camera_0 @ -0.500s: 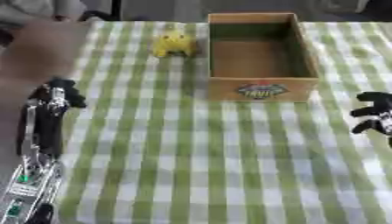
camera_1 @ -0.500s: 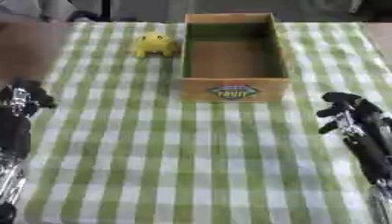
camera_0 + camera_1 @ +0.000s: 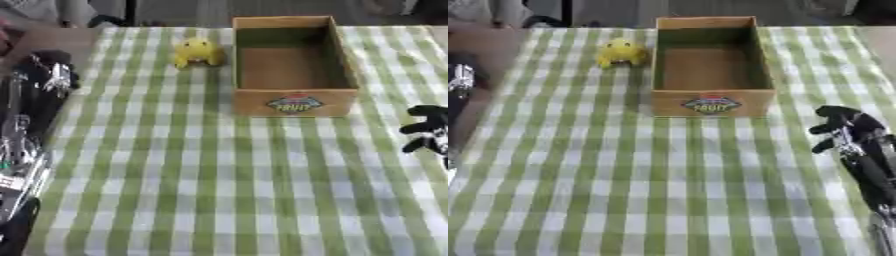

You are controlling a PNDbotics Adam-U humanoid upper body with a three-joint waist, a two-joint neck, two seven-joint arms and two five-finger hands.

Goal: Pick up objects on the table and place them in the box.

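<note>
Only right eye view shows whole right hand [image 3: 843, 128], fingers curled, empty; left hand [image 3: 48, 67] blurred, grip unclear; yellow toy [image 3: 197, 51] beside box [image 3: 294, 104]

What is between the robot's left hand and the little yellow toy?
Nothing but bare green checked cloth lies between the left hand and the yellow toy, as the left eye view shows.

Checked table [image 3: 175, 190]: box [image 3: 293, 102], yellow toy [image 3: 197, 51]
</note>
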